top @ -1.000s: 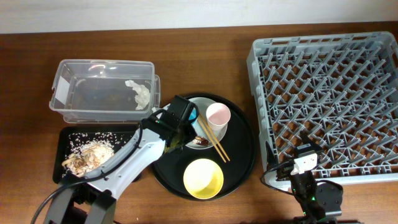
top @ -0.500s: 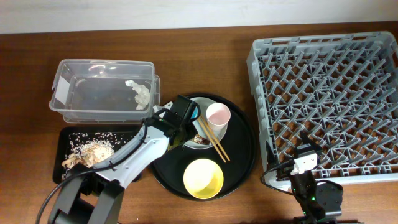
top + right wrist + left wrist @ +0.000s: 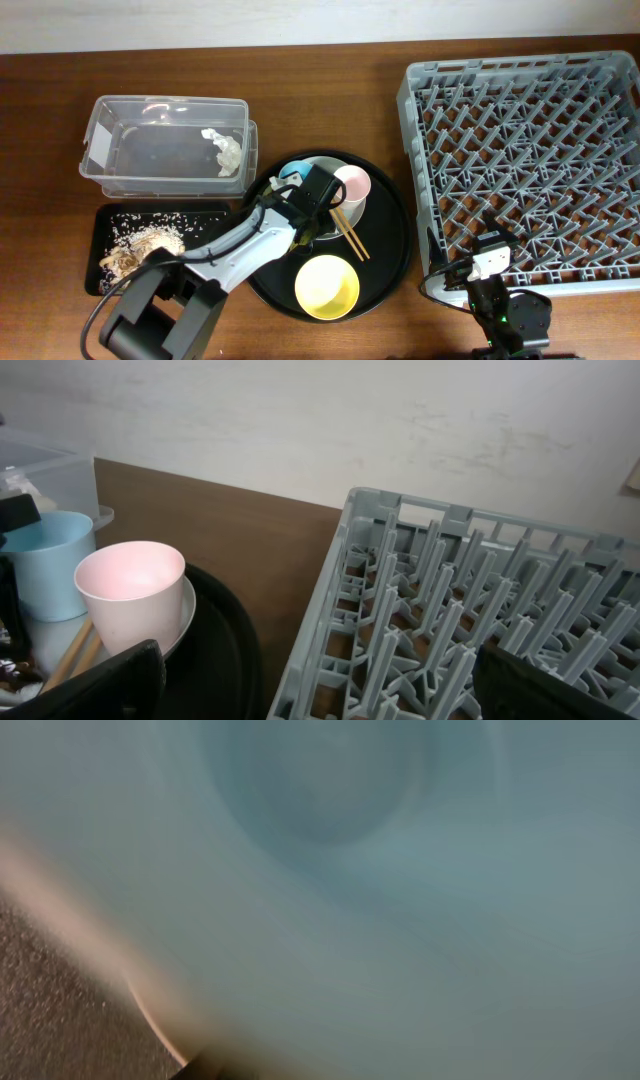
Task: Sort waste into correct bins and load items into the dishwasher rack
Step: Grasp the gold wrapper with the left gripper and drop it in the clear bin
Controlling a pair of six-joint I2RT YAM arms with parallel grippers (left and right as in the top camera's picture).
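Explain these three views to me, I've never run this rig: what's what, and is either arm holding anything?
It is a two-armed robot at a table. The overhead view looks straight down: the left end effector is over the round black tray, beside the light-blue cup, pink cup, plate, chopsticks and yellow bowl. The left wrist view is only a pale blue blur, so its grip cannot be judged. The right wrist view shows the right end effector open and empty, beside the grey rack.

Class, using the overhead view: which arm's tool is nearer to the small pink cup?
Left. The left tool is right beside the small pink cup, over the large round black tray. The right tool sits well away, at the grey plastic dishwasher rack's front edge.
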